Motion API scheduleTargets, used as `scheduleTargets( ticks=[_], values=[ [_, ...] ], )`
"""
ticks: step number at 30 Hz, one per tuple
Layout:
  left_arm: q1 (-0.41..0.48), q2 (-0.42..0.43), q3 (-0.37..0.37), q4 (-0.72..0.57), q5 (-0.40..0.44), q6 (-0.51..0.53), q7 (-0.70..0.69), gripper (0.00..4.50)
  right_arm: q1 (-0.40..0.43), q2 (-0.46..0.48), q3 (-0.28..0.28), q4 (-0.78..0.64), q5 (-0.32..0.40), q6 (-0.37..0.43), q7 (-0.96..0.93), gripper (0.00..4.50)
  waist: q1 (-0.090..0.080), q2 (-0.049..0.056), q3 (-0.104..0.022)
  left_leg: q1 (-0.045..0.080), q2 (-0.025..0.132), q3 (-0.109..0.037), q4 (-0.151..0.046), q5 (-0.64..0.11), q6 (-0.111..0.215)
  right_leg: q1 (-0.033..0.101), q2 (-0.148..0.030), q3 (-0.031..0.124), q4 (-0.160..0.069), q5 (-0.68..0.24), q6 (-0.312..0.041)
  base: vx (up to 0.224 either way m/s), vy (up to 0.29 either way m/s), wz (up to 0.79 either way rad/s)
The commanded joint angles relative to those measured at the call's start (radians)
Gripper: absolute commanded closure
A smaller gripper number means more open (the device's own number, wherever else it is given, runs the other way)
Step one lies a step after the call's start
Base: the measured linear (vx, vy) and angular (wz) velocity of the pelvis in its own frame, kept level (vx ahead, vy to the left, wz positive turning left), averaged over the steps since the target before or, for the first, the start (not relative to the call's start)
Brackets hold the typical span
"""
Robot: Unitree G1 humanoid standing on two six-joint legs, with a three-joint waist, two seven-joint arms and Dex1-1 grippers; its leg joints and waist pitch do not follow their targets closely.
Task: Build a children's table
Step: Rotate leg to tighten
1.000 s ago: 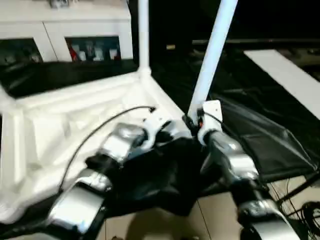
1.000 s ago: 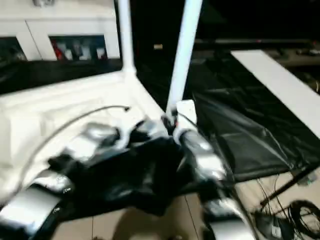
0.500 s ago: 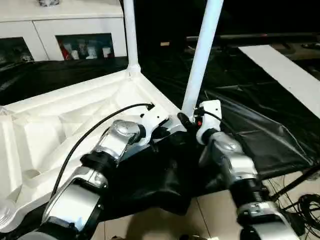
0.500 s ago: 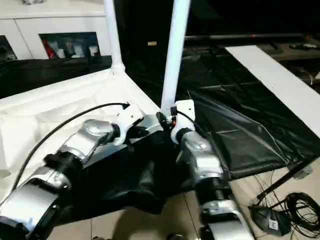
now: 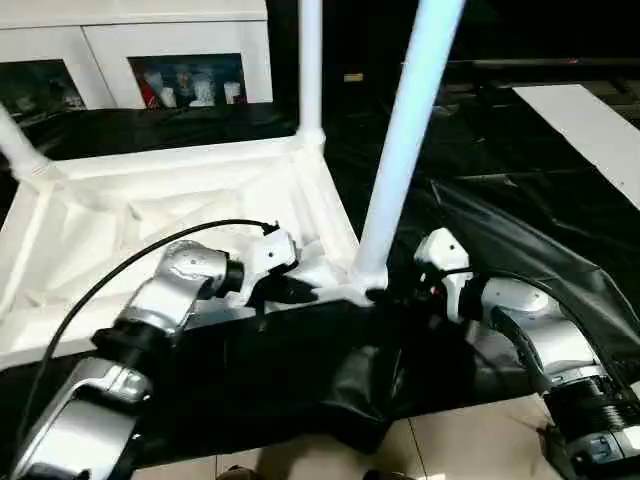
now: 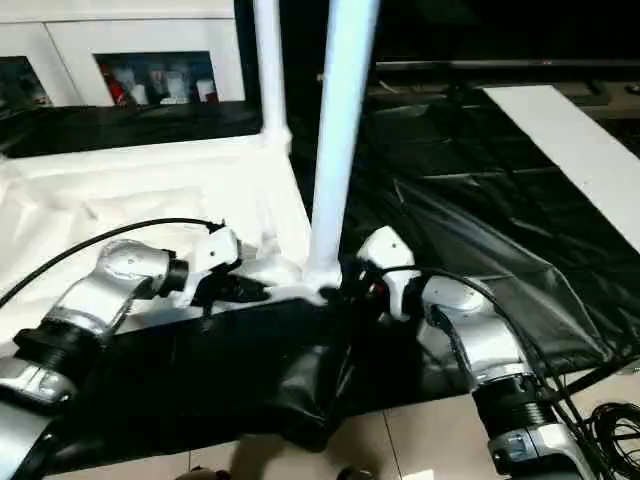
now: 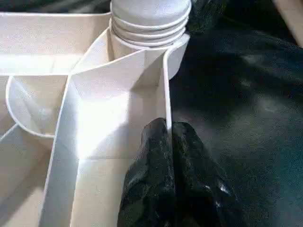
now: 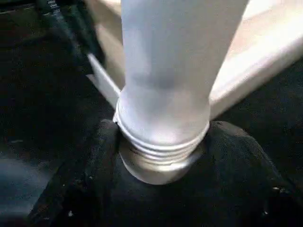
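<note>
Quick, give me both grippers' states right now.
Left gripper: shut on the tabletop, pinching its thin edge wall near the corner.
Right gripper: jaws closed around the threaded base of the near leg, at the corner socket.

We see the white plastic ribbed tabletop (image 5: 150, 215) lying underside up on the black-sheeted worktop (image 5: 520, 200), with white tapered tube legs (image 5: 408, 140) standing upright in its corner sockets.
</note>
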Motion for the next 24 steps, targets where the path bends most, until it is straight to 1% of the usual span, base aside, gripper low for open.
scheduleTargets(
  ticks=[1,2,3,5,6,8,10,11,12,13,14,15,16,18,20,23,24],
  values=[
    [0.007,-0.012,-0.039,-0.051,-0.025,0.002,-0.087,4.50,0.004,-0.016,0.002,-0.028,0.013,0.011,0.006,1.40,0.002,0.004,-0.067,0.019,0.033,-0.001,-0.052,-0.136,0.094,0.062,-0.044,0.038,-0.035,-0.057,-0.295,0.000,0.000,0.00],
    [0.008,-0.009,-0.038,-0.052,-0.023,-0.001,-0.088,4.50,0.004,-0.022,0.015,-0.034,0.014,0.010,0.019,1.40,0.006,0.002,-0.064,0.021,0.033,-0.001,-0.054,-0.166,0.075,0.060,-0.044,0.039,-0.040,-0.105,-0.281,0.000,0.000,0.00],
    [0.008,-0.009,-0.038,-0.052,-0.023,-0.001,-0.088,4.50,0.004,-0.022,0.015,-0.034,0.014,0.010,0.019,1.40,0.008,0.003,-0.064,0.021,0.033,-0.002,-0.055,-0.178,0.065,0.059,-0.045,0.039,-0.041,-0.127,-0.273,0.000,0.000,0.00],
    [0.007,-0.007,-0.032,-0.055,-0.019,-0.001,-0.092,4.50,-0.006,-0.007,0.027,-0.029,0.008,0.001,0.035,1.40,0.008,0.003,-0.061,0.021,0.033,-0.004,-0.060,-0.217,0.032,0.058,-0.047,0.040,-0.048,-0.198,-0.245,0.000,0.000,0.00],
    [0.007,-0.007,-0.032,-0.056,-0.019,-0.001,-0.093,4.50,-0.007,-0.005,0.028,-0.029,0.008,0.001,0.036,1.40,0.007,0.003,-0.060,0.022,0.032,-0.005,-0.061,-0.234,0.021,0.056,-0.047,0.041,-0.051,-0.224,-0.235,0.000,0.000,0.00],
    [0.010,-0.003,-0.034,-0.063,-0.025,0.001,-0.098,4.50,-0.010,-0.006,0.025,-0.025,0.009,-0.003,0.052,1.40,0.006,0.001,-0.059,0.023,0.032,-0.006,-0.063,-0.249,0.013,0.056,-0.047,0.041,-0.053,-0.249,-0.222,0.000,0.000,0.00],
    [0.011,-0.004,-0.035,-0.063,-0.025,0.000,-0.097,4.50,-0.011,-0.006,0.022,-0.022,0.012,-0.006,0.061,1.40,0.007,0.001,-0.063,0.024,0.032,-0.007,-0.062,-0.237,0.011,0.058,-0.048,0.042,-0.051,-0.238,-0.220,0.000,0.000,0.00],
    [0.012,-0.004,-0.036,-0.067,-0.025,0.004,-0.096,4.50,-0.011,-0.005,0.019,-0.020,0.013,-0.007,0.069,1.40,0.007,0.000,-0.066,0.021,0.030,-0.007,-0.059,-0.207,0.018,0.060,-0.046,0.041,-0.046,-0.194,-0.227,0.000,0.000,0.00],
    [0.012,-0.005,-0.037,-0.069,-0.026,0.007,-0.097,4.50,-0.011,-0.003,0.014,-0.020,0.021,-0.001,0.079,1.40,0.007,-0.001,-0.066,0.020,0.030,-0.006,-0.059,-0.197,0.022,0.060,-0.046,0.041,-0.044,-0.180,-0.230,0.000,0.000,0.00],
    [0.013,-0.005,-0.037,-0.071,-0.026,0.009,-0.097,4.50,-0.011,-0.002,0.011,-0.021,0.027,0.002,0.085,1.40,0.008,0.000,-0.068,0.019,0.030,-0.006,-0.056,-0.175,0.030,0.061,-0.045,0.041,-0.039,-0.145,-0.240,0.000,0.000,0.00],
    [0.013,-0.006,-0.037,-0.072,-0.027,0.011,-0.096,4.50,-0.010,-0.001,0.008,-0.021,0.034,0.006,0.092,1.40,0.009,0.001,-0.068,0.019,0.031,-0.006,-0.056,-0.166,0.034,0.062,-0.045,0.040,-0.037,-0.131,-0.244,0.000,0.000,0.00],
    [0.014,-0.006,-0.038,-0.075,-0.028,0.015,-0.096,4.50,-0.010,-0.003,0.010,-0.022,0.042,0.009,0.097,1.40,0.009,0.000,-0.070,0.018,0.030,-0.005,-0.054,-0.154,0.041,0.063,-0.044,0.040,-0.035,-0.107,-0.253,0.000,0.000,0.00],
    [0.015,-0.005,-0.039,-0.076,-0.027,0.017,-0.097,4.50,-0.007,-0.006,0.012,-0.022,0.049,0.010,0.101,1.40,0.010,0.000,-0.069,0.018,0.029,-0.004,-0.053,-0.151,0.047,0.062,-0.044,0.039,-0.035,-0.100,-0.258,0.000,0.000,0.00],
    [0.015,-0.004,-0.039,-0.076,-0.027,0.018,-0.098,4.50,-0.007,-0.007,0.013,-0.022,0.050,0.010,0.102,1.40,0.011,0.001,-0.068,0.018,0.030,-0.004,-0.054,-0.156,0.049,0.063,-0.044,0.039,-0.036,-0.114,-0.259,0.000,0.000,0.00],
    [0.016,-0.003,-0.039,-0.073,-0.025,0.018,-0.100,4.50,-0.003,-0.007,0.015,-0.023,0.055,0.013,0.107,1.67,0.011,0.000,-0.067,0.018,0.030,-0.004,-0.054,-0.162,0.047,0.062,-0.045,0.039,-0.038,-0.129,-0.255,0.000,0.000,0.00],
    [0.014,-0.004,-0.038,-0.066,-0.021,0.016,-0.097,4.50,0.001,-0.004,0.015,-0.021,0.064,0.020,0.113,1.80,0.011,-0.001,-0.068,0.019,0.030,-0.005,-0.054,-0.172,0.040,0.062,-0.045,0.040,-0.040,-0.156,-0.247,0.000,0.000,0.00],
    [0.015,-0.006,-0.037,-0.060,-0.016,0.013,-0.093,4.50,0.000,0.001,0.017,-0.017,0.050,0.003,0.103,1.80,0.011,-0.001,-0.069,0.019,0.030,-0.005,-0.053,-0.171,0.039,0.062,-0.045,0.040,-0.039,-0.155,-0.247,0.000,0.000,0.00]
  ],
)
